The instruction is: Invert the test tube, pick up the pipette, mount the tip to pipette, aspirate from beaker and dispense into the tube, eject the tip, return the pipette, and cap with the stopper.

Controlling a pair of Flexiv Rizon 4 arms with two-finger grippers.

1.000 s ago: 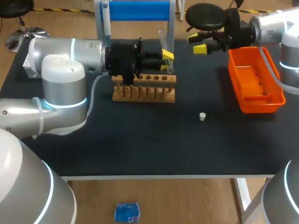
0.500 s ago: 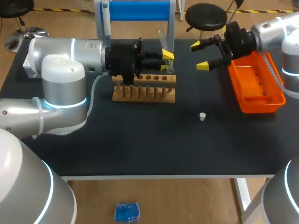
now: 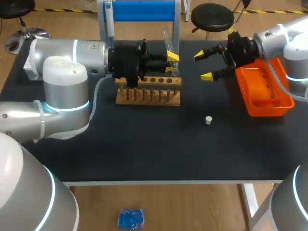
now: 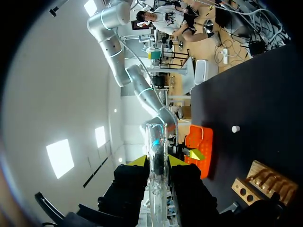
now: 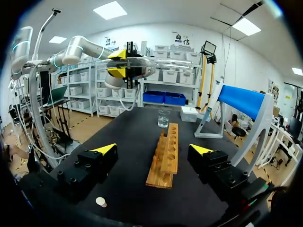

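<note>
My left gripper (image 3: 172, 62) hovers well above the wooden tube rack (image 3: 148, 91) and is shut on a clear test tube (image 3: 166, 44), which lies nearly level. In the left wrist view the test tube (image 4: 155, 156) sits clamped between the yellow tips of the left gripper (image 4: 156, 161). My right gripper (image 3: 204, 65) hangs open and empty over the table between the rack and the orange tray (image 3: 263, 89). From the right wrist, the right gripper (image 5: 154, 150) faces the rack (image 5: 165, 153), with the beaker (image 5: 164, 118) beyond it. A small white stopper (image 3: 208, 120) lies on the mat.
A blue-topped stand (image 3: 139, 12) rises behind the rack at the table's back edge. A white box (image 3: 30, 67) sits at the far left. The stopper (image 5: 101, 202) lies under the right gripper's one finger. The orange tray (image 4: 199, 149) is near the table's right edge.
My right gripper has swung from the back right corner leftward and down toward the rack, turning as it went. The left arm and the tube have stayed still.
</note>
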